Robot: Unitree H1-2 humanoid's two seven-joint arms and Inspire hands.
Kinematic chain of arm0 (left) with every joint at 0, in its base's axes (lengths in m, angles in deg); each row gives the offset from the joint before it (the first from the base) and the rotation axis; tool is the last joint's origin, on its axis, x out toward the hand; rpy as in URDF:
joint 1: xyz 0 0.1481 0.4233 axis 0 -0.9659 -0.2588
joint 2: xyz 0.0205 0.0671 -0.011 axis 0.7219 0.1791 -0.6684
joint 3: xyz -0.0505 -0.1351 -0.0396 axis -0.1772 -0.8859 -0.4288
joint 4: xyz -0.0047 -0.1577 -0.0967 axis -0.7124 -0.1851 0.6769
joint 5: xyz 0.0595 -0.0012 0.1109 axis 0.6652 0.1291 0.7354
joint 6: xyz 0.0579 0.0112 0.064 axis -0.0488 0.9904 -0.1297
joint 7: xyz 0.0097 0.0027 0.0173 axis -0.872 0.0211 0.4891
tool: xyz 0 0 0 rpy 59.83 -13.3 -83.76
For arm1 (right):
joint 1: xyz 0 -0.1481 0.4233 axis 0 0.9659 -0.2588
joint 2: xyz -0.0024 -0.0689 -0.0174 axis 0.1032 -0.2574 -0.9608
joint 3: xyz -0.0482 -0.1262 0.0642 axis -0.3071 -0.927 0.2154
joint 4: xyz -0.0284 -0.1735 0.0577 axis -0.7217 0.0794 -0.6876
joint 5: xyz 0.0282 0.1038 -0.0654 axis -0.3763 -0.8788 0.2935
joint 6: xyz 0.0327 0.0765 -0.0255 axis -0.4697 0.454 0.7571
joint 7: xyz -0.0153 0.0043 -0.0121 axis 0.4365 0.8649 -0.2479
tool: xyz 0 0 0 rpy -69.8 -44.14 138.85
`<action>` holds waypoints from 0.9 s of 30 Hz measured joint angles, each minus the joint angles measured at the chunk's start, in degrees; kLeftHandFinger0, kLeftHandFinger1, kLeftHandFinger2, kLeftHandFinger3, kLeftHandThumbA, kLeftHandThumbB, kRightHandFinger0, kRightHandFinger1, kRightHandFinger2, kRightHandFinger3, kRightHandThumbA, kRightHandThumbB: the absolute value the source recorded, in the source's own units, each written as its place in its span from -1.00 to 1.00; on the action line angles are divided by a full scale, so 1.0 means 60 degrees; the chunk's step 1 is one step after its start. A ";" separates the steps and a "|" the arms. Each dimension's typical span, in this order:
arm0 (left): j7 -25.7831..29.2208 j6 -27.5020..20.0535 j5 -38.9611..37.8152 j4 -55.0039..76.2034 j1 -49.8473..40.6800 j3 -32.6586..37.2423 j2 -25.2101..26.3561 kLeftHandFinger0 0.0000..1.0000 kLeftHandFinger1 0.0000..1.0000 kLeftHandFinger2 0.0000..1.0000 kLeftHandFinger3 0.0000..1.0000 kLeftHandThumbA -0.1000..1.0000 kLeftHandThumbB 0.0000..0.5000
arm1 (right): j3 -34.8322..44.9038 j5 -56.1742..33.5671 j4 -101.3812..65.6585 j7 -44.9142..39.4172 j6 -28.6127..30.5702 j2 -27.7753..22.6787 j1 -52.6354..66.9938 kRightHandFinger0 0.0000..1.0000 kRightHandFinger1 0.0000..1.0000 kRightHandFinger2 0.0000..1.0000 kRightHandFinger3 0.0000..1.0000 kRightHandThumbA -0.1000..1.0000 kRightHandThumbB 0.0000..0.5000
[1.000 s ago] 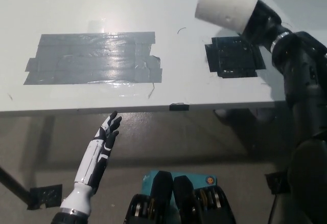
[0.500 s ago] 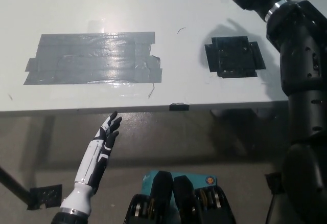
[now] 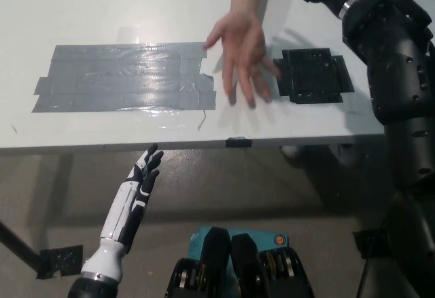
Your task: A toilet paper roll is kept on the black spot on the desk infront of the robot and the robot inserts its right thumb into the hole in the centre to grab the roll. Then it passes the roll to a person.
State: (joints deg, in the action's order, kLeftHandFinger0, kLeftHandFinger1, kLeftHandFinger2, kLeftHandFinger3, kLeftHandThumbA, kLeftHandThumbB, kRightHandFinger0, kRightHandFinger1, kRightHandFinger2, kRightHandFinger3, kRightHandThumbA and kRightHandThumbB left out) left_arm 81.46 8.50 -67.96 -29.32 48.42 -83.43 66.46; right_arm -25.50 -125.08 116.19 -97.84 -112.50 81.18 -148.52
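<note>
A white desk (image 3: 136,12) fills the upper part of the head view, its front edge running straight across the middle of the picture. A wide patch of grey tape (image 3: 122,78), glossy under the room light, lies on the left half of the desktop. A smaller black spot (image 3: 314,75), made of dark tape strips, lies to the right, near the front edge. A short black tab (image 3: 238,141) sits on the desk's edge between the two. Below the desk is a dull brown-grey floor (image 3: 238,189), with a scrap of dark tape (image 3: 58,260) at the lower left.

A person's hand (image 3: 241,56) reaches in from the top of the picture, palm up and fingers spread, over the bare white strip between the grey tape and the black spot; its fingertips fall just beside the spot's left edge. Whether it touches the desk cannot be told.

The robot's black right arm (image 3: 394,60) rises along the right side and leaves the picture at the top right. Its hand is cut off by the top edge, so its grip cannot be seen, and the toilet paper roll cannot be made out with certainty; only a pale sliver shows at the top edge beside the arm. The black spot lies bare.

The white left hand (image 3: 144,175) rests below the desk's edge at lower left, fingers straight and slightly apart, holding nothing.
</note>
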 measured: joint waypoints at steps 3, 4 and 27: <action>0.0000 0.0003 0.0002 0.0003 0.0000 0.0001 0.0000 1.00 1.00 1.00 1.00 1.00 -0.58 | -0.0131 -0.0270 -0.0108 0.0210 -0.0009 -0.0117 0.0000 -1.00 -0.14 0.66 1.00 -1.00 -0.72; 0.0000 0.0003 0.0003 0.0004 0.0000 0.0001 0.0000 1.00 1.00 1.00 1.00 1.00 -0.58 | -0.0178 -0.0331 -0.0118 0.0270 -0.0012 -0.0149 -0.0001 -1.00 -0.16 0.67 1.00 -1.00 -0.72; 0.0001 0.0007 0.0018 -0.0009 0.0013 0.0004 0.0001 1.00 1.00 1.00 1.00 1.00 -0.52 | -0.3815 0.3325 0.3685 0.1261 0.0327 -0.0825 -0.1062 -0.89 0.10 0.83 0.66 -1.00 -0.35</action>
State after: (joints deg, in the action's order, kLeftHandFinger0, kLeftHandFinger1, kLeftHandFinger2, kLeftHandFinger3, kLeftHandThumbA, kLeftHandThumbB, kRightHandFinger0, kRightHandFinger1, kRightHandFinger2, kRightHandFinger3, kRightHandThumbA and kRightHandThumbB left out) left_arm 81.46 8.54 -67.85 -29.38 48.50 -83.40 66.46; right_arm -48.39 -105.13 138.30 -90.28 -110.53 76.23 -154.89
